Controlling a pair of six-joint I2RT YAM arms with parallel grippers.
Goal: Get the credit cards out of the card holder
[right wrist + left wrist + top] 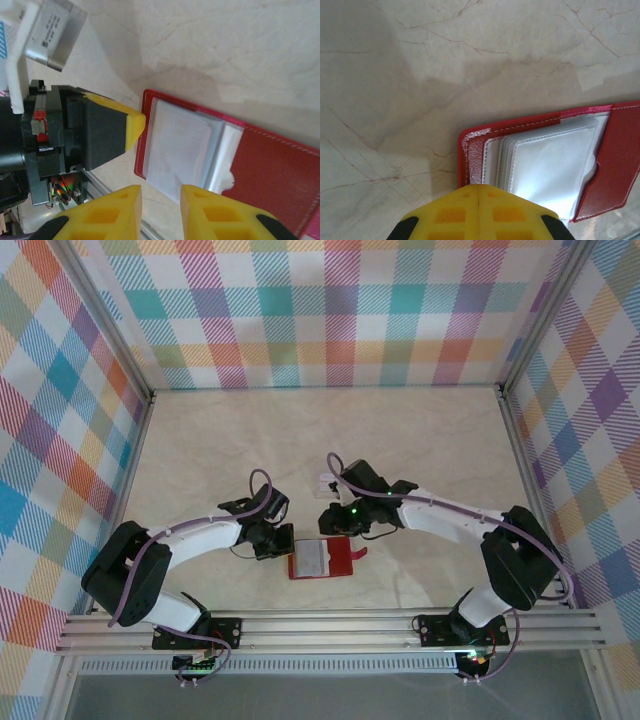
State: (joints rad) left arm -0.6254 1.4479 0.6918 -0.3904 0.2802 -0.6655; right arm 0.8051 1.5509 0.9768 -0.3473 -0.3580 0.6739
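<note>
From above, the red card holder [342, 558] lies open on the desk [420, 440], in the middle and near the arms. The left hand [276, 540] is at its left edge. The right hand [334, 522] is just past its far edge.

From the left wrist, the left hand [479, 189] has its yellow fingers pressed together, with the tips over the holder's [620, 150] red rim. Pale credit cards [550, 170] sit in the clear pockets inside.

From the right wrist, the right hand [161, 194] has its fingers a little apart, over the edge of the pockets. I cannot tell if they touch it. The left hand's [134, 124] yellow tip touches the holder's [275, 170] left edge.
</note>
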